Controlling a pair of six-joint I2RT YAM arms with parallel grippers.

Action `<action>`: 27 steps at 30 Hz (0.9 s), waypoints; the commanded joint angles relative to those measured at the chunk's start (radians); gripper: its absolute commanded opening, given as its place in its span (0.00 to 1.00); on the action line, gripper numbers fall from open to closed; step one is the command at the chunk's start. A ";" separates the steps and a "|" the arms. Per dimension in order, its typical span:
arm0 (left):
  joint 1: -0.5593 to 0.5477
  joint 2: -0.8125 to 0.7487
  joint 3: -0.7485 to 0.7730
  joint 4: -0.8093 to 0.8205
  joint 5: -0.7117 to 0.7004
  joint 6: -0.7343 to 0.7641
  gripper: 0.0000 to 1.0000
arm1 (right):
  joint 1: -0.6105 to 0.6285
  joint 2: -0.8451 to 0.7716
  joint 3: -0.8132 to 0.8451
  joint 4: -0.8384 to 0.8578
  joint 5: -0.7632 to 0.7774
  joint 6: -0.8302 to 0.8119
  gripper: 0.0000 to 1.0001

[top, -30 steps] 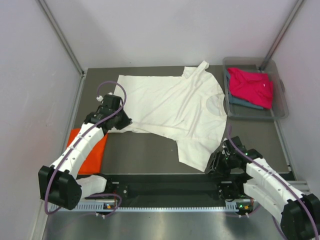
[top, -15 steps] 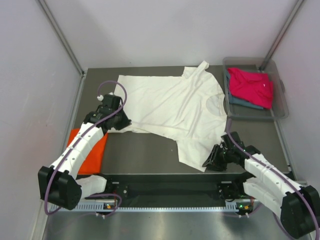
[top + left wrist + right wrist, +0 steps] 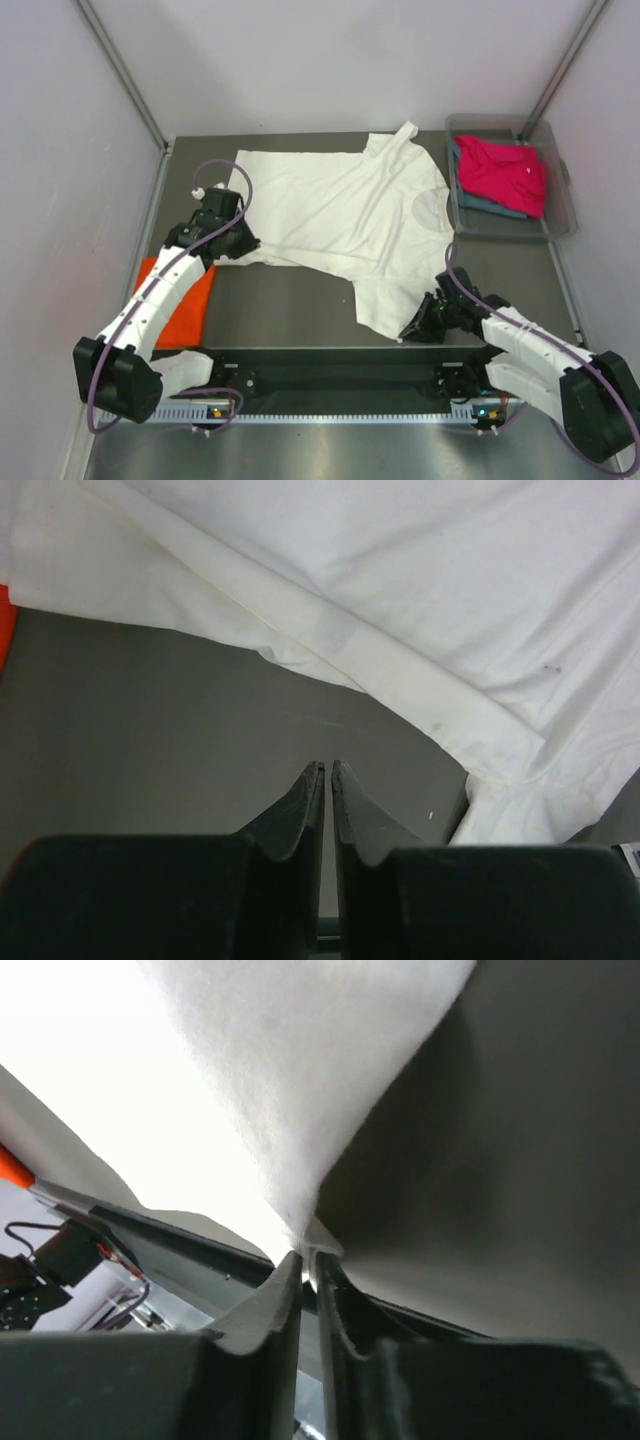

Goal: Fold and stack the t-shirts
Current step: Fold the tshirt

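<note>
Grey table point(image 3: 290, 300) between pale lilac walls, viewed from above and behind the two arm bases.

At far left, toward the near edge: orange t-shirt point(image 3: 185, 312), lying flat, partly hidden under the left arm point(image 3: 160, 295).

Just right of it and farther back: left gripper point(image 3: 243, 243), at the near-left edge of the cream-white t-shirt point(image 3: 340, 210). From the left wrist: left gripper point(image 3: 327, 767) with fingers drawn together to a thin slit, nothing between them, tips over bare table and short of the hem of the cream-white t-shirt point(image 3: 400, 570). Sliver of orange at the left border of that view.

Across the middle of the table: cream-white t-shirt spread open and lightly wrinkled, one sleeve toward the far edge, neckline toward the right, a narrower part trailing toward the near edge right of centre.

At that near tip: right gripper point(image 3: 410, 330), low over the table. From the right wrist: right gripper point(image 3: 308, 1255) narrowed to a slit, corner of the cream-white t-shirt point(image 3: 300, 1080) nipped at the fingertips and fanning out beyond them.

At far right, far corner: clear plastic bin point(image 3: 565, 195), just beside the neckline. Inside, magenta-pink t-shirt point(image 3: 505, 170) on top of grey-blue t-shirt point(image 3: 480, 203), only the near-left edge of the lower one showing.
</note>
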 commanded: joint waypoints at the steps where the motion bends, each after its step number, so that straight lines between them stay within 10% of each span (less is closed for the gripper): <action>1: 0.002 -0.010 0.052 -0.017 -0.046 0.015 0.16 | 0.019 -0.002 -0.015 -0.029 0.108 0.028 0.04; 6: 0.003 0.048 0.088 -0.079 -0.113 -0.014 0.28 | 0.017 -0.115 0.109 -0.286 0.266 -0.012 0.00; 11: 0.006 0.093 0.094 -0.109 -0.193 -0.150 0.16 | -0.017 -0.247 0.280 -0.536 0.473 -0.108 0.00; 27: 0.149 0.338 0.124 -0.053 -0.243 -0.384 0.16 | -0.136 -0.301 0.322 -0.485 0.418 -0.188 0.00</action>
